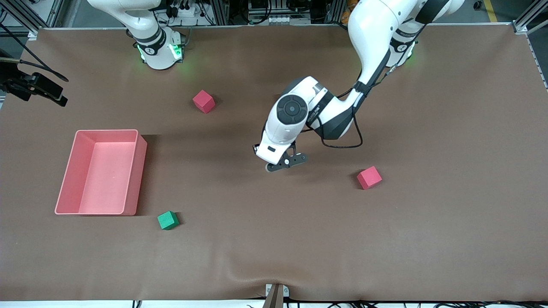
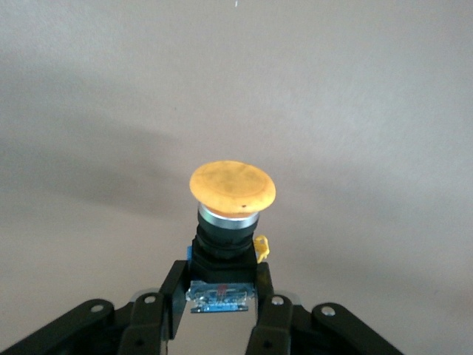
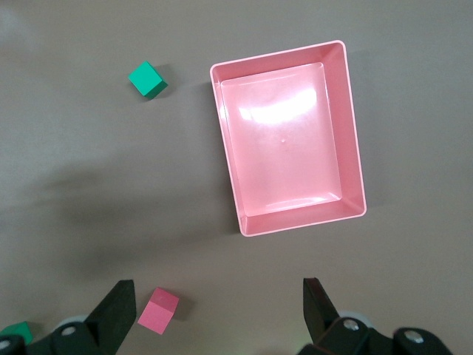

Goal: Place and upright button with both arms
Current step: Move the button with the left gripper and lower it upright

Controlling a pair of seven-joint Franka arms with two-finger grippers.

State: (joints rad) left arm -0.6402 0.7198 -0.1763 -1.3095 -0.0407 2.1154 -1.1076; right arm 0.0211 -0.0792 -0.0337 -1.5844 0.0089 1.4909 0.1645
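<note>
One brown counter [image 1: 449, 239] carried one pink bin [image 1: 72, 171], two red cubes [image 1: 204, 101] [image 1: 369, 177] and two green cubes [image 1: 168, 220]. The left end effector [image 2: 222, 296], over the middle of the counter, was clenched on the black body of the single orange-capped button [image 2: 232, 186]. The right end effector [image 3: 218, 307] waited high above the bin, fingers [image 3: 118, 310] spread wide, grasping nothing.

Bright, even overhead light; soft shadows, glare inside the pink tray [image 3: 353, 148].
</note>
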